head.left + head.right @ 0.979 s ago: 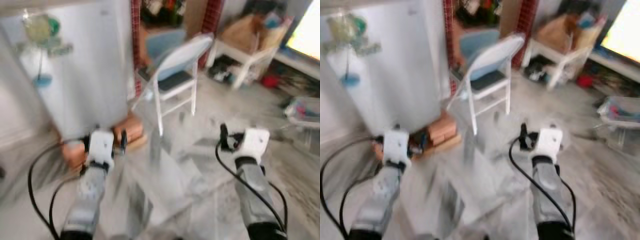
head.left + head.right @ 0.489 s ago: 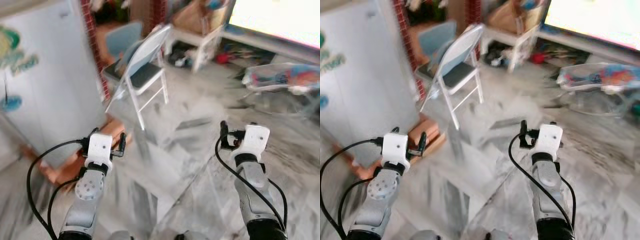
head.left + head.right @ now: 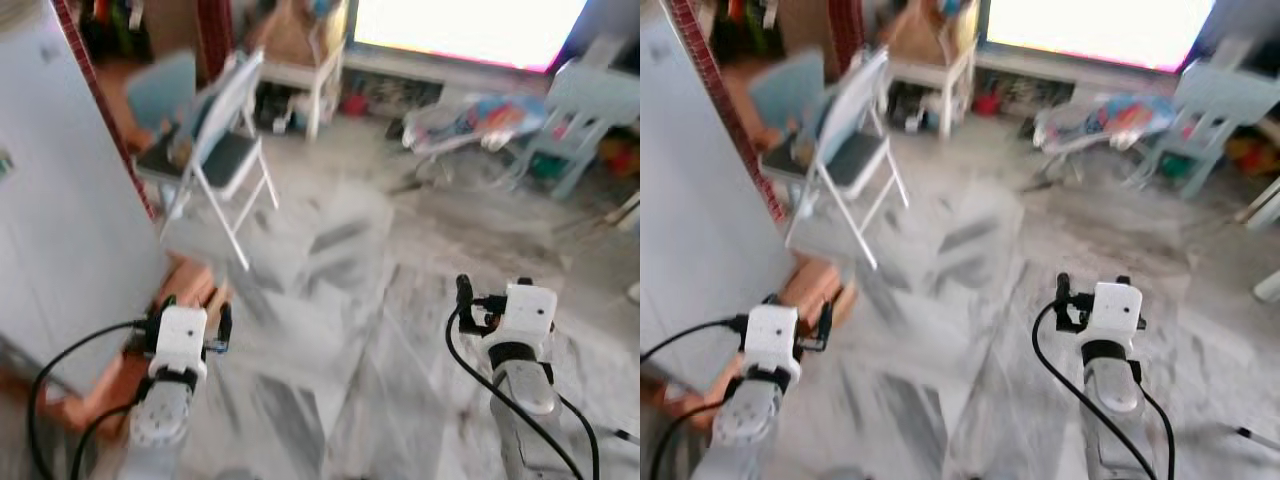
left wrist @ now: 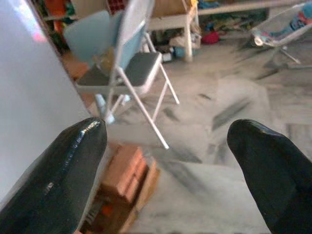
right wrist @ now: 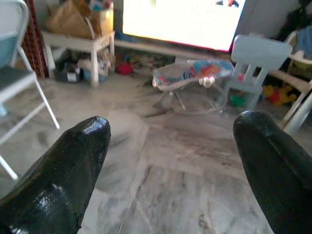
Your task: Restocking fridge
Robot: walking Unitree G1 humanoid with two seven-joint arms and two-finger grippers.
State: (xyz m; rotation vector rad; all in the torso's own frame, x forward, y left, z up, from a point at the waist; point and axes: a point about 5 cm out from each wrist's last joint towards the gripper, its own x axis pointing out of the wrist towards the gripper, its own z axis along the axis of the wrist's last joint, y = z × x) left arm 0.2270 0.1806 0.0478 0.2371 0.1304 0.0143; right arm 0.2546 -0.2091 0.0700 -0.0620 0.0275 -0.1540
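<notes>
We stand on a grey marble floor (image 3: 400,300) with dark veins, the head views blurred. At far left a pale grey fridge (image 3: 50,200) side rises, with a red brick column (image 3: 100,100) along its far edge. At its foot lie a few reddish-brown bricks (image 3: 185,285) on the floor. Just beyond them we see a white folding chair (image 3: 225,140) with a dark seat, and behind it a light blue chair back (image 3: 160,90). Further back a white side table (image 3: 300,70) carries a brown paper bag (image 5: 68,19), with clutter underneath. Along the far wall a bright screen (image 3: 460,30) glows. In front of it a baby bouncer (image 3: 470,115) with a colourful seat sits on the floor, and to its right a pale blue plastic chair (image 3: 590,110).

We hold both arms forward over bare floor. Our left gripper (image 4: 170,161) hangs near the bricks at the fridge's foot, its two black fingers (image 4: 63,170) spread wide apart with nothing between them, touching nothing. Our right gripper (image 5: 175,161) hovers over the floor well to the right, pointing toward the bouncer and the screen; its fingers (image 5: 273,165) are likewise spread wide and empty. Black cables (image 3: 470,370) loop from each wrist.
</notes>
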